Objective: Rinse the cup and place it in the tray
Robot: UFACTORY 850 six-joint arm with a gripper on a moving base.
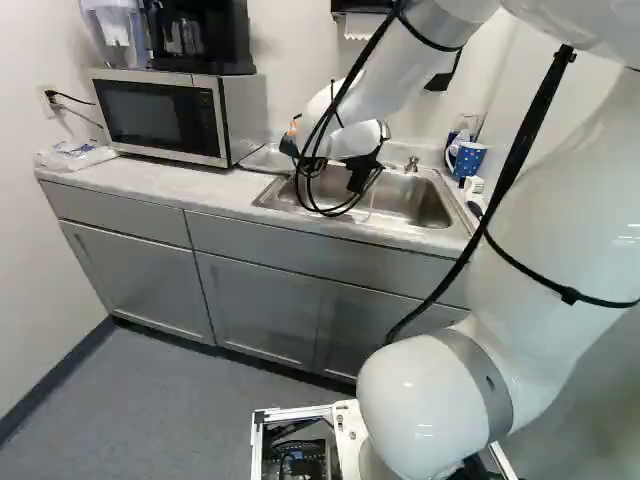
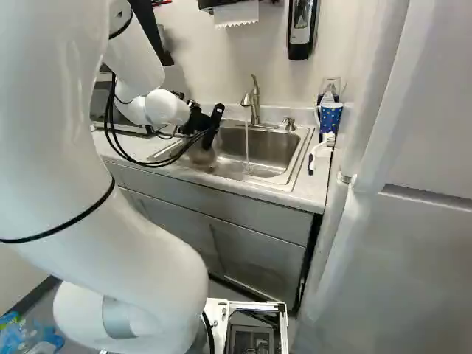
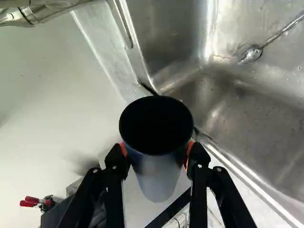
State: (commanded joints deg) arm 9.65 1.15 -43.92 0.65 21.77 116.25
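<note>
Your pincer (image 2: 212, 129) was pinching the cup (image 3: 157, 178); in the wrist view, its orange pads (image 3: 123, 149) pressed this cup from two sides, and the dark open mouth was turned to the camera. In the right base view, you had the pincer over the left part of the sink (image 2: 295, 179). Water (image 2: 247, 144) was running from the tap (image 2: 254, 103) into the basin, apart from your pincer. On the bench (image 1: 150, 180), to the right of the sink, a blue dotted mug (image 2: 330, 116) was standing, and a white brush (image 2: 322, 147) was lying near it. In the left base view, you had a microwave (image 1: 160, 115) at the left of the sink, with a black coffee machine (image 1: 200, 35) on its top.
</note>
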